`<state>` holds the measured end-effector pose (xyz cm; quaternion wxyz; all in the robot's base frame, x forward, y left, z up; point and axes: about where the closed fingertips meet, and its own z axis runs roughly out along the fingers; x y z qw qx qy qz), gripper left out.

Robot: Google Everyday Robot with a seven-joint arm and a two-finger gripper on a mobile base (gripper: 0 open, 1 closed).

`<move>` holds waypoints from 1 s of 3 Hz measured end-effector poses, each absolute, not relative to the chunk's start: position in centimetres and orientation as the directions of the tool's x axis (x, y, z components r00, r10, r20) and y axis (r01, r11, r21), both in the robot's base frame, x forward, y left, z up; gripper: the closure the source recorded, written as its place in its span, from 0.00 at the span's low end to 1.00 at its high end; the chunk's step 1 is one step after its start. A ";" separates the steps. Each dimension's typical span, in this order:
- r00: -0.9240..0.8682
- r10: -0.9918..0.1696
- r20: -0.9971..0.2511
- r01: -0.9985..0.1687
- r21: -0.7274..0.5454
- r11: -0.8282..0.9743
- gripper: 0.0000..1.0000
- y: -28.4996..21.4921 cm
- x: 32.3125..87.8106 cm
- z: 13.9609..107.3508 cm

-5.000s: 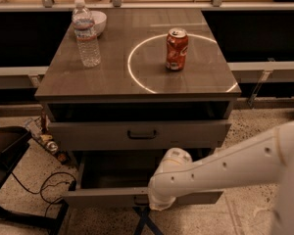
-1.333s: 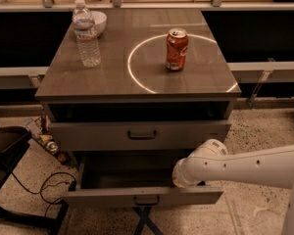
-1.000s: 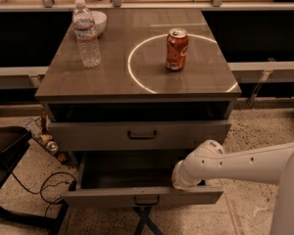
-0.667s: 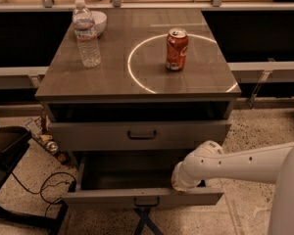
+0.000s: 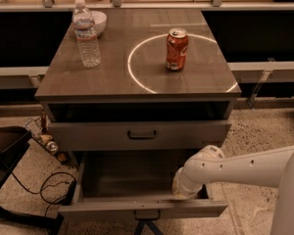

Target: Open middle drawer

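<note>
The middle drawer (image 5: 142, 208) is pulled out toward me. Its shallow grey front with a dark bar handle (image 5: 147, 215) stands well forward of the cabinet, and its dark inside (image 5: 127, 175) shows empty. The taller drawer front (image 5: 139, 134) above it is shut. The lowest drawer is hidden beneath. My white arm (image 5: 245, 168) comes in from the right. My gripper (image 5: 183, 192) hangs down inside the open drawer, just behind the right part of its front, and is largely hidden by the wrist.
On the cabinet top stand a water bottle (image 5: 86, 33), a white bowl (image 5: 97, 21) and a red can (image 5: 177, 49) inside a white ring. Cables (image 5: 44, 190) and a dark chair base (image 5: 5, 151) lie on the floor at the left. A dark tape cross is on the floor under the drawer.
Since five seconds ago my arm's end has shifted right along the open drawer. Over the last second it has moved toward me. The drawer has come further out.
</note>
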<state>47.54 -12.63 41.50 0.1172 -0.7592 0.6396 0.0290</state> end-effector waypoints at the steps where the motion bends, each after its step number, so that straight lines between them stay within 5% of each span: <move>1: 0.186 -0.961 -0.206 -0.982 -0.067 -0.176 1.00 -12.4 44.5 41.7; 2: 0.188 -0.955 -0.230 -0.980 0.022 -0.198 1.00 -12.1 40.6 42.3; 3: 0.186 -0.955 -0.232 -0.980 0.029 -0.198 0.81 -12.0 40.4 42.2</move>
